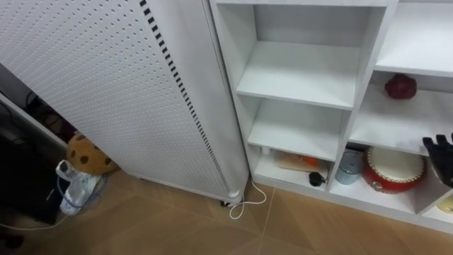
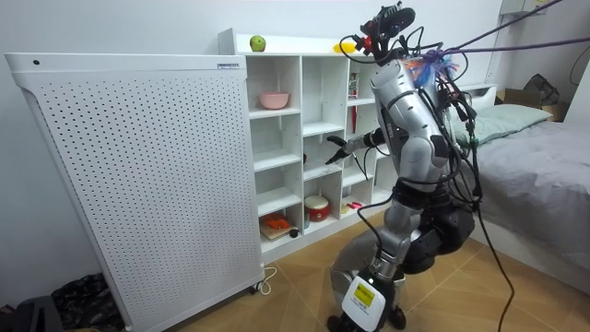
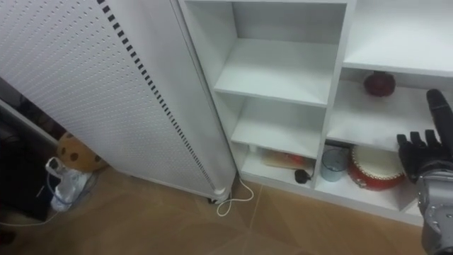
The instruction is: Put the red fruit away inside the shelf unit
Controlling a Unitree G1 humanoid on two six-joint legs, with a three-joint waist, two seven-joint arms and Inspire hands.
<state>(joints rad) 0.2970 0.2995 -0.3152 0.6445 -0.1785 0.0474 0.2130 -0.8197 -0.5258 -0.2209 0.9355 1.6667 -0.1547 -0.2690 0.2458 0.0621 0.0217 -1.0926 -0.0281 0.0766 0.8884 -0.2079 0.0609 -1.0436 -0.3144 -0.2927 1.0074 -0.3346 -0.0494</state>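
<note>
A dark red fruit (image 1: 400,86) lies on a middle shelf of the white closet (image 1: 362,64), in the second column. On the closet's top sit a green apple (image 2: 257,43) and a yellow fruit (image 2: 346,45). My right hand (image 3: 425,159) is raised at the right edge, fingers straight and pointing up, open and holding nothing. It hovers in front of the second column, below and to the right of the red fruit and apart from it. In the room view I stand facing the closet with that hand (image 2: 337,148) stretched towards the middle shelves.
A red round drum (image 1: 393,168), a grey cup (image 1: 349,167) and orange items (image 1: 304,161) fill the bottom shelves. A pink bowl (image 2: 273,100) sits higher up. A white perforated panel (image 1: 106,85) stands left of the closet, a white cord (image 1: 244,205) on the floor. A bed (image 2: 544,175) is behind me.
</note>
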